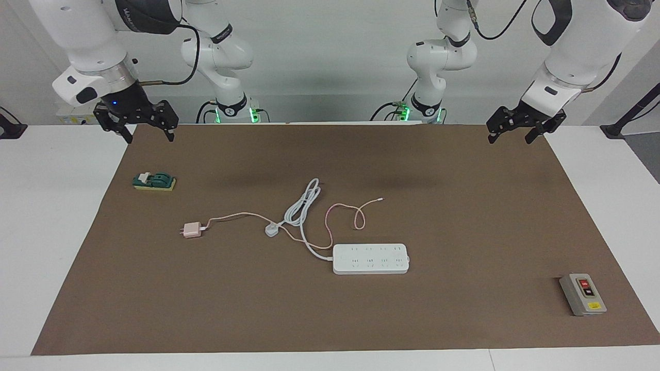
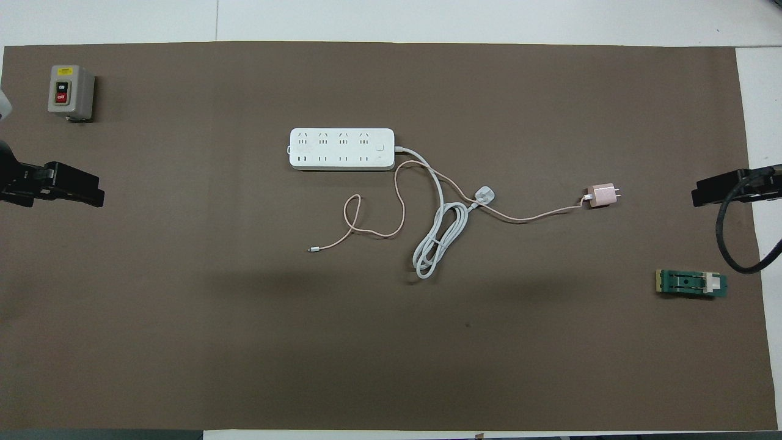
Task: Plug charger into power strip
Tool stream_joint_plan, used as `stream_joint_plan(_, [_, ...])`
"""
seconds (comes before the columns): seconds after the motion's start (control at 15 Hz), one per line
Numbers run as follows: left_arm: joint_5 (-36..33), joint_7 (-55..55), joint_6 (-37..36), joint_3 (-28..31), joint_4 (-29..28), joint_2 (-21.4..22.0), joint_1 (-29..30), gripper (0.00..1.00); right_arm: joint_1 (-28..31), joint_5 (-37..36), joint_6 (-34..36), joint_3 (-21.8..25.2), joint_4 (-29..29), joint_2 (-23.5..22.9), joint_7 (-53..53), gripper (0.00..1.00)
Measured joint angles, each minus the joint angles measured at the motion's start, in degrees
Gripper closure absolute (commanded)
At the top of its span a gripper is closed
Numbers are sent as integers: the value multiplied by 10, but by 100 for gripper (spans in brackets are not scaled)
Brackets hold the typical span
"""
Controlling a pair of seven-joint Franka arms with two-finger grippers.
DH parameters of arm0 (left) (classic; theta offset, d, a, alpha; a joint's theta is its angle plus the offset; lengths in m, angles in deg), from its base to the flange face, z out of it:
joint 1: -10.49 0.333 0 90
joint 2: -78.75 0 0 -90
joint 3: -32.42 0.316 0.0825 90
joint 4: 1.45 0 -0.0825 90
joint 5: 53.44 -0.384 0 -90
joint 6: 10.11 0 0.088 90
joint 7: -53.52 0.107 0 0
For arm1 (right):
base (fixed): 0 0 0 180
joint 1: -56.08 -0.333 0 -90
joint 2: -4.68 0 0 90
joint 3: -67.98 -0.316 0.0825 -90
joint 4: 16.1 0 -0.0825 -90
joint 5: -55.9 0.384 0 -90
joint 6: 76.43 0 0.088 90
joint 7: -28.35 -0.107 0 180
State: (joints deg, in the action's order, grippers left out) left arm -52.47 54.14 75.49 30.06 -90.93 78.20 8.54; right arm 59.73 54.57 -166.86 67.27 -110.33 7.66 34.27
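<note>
right gripper (image 1: 148,130): fingers apart, empty, over mat's edge at right arm's end
charger (image 1: 192,230): on mat (image 1: 464,216), unplugged, beside strip toward right arm's end
strip (image 1: 370,258): mid-mat, sockets up
left gripper (image 1: 513,134): fingers apart, empty

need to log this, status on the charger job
Left gripper and right gripper open, raised, waiting. Charger unplugged on mat, apart from power strip. White cord crosses its cable.
</note>
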Motion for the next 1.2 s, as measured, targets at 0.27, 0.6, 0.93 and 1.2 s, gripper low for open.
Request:
stream_joint_plan(0.27, [0, 0, 0, 0, 0, 0, 0, 0, 2, 0, 0, 0, 0, 0, 0, 0])
stream_joint_plan(0.6, [0, 0, 0, 0, 0, 0, 0, 0, 20, -1, 1, 3, 0, 0, 0, 0])
stream_joint_plan(0.93, [0, 0, 0, 2, 0, 0, 0, 0, 34, 0, 10, 4, 0, 0, -1, 0])
stream_joint_plan(1.2, [0, 0, 0, 8, 0, 0, 2, 0, 48, 0, 10, 5, -2, 0, -58, 0])
